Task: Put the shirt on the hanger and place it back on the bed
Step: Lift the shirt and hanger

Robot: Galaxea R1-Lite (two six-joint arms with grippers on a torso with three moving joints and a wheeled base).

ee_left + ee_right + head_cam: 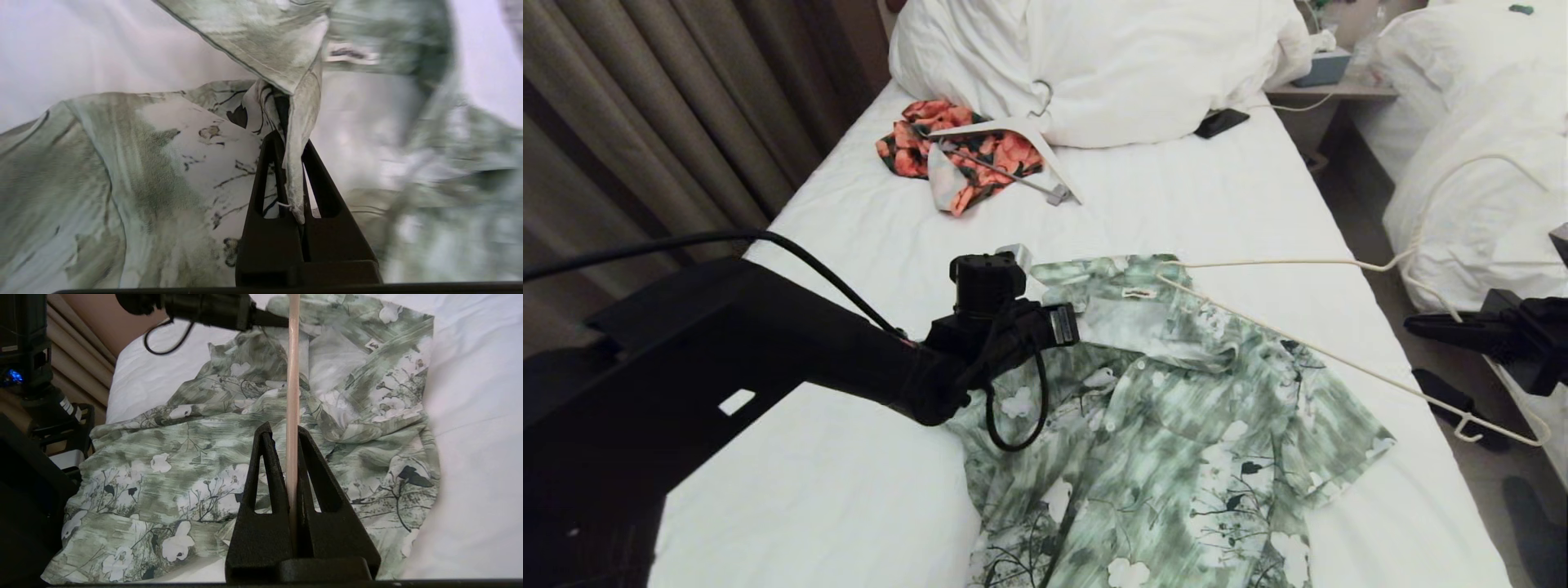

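- On the bed (866,237), the shirt (1176,425) is spread flat with its collar toward the pillows, front side up and partly open.
- At the collar edge on the robot's left side, a fold of shirt fabric is pinched between the pressed-together jaws of the left gripper (292,171); the cloth is seen drawn up from the sheet in the left wrist view.
- Out past the bed's right edge, the hanger (1307,347) is clamped on one of its thin wires by the closed jaws of the right gripper (291,465).
- One corner of the hanger is seen reaching the collar area near the label; whether it is already inside the neck opening cannot be told.
- Neither shoulder is judged to be seated on the hanger yet, so the threading is at its start.
- Left to be done: both shoulders slipped over the wire, then the hung shirt laid back on the bed.
- Farther up the bed, an orange floral garment (980,155) lies under a white clip hanger (1029,135), untouched.
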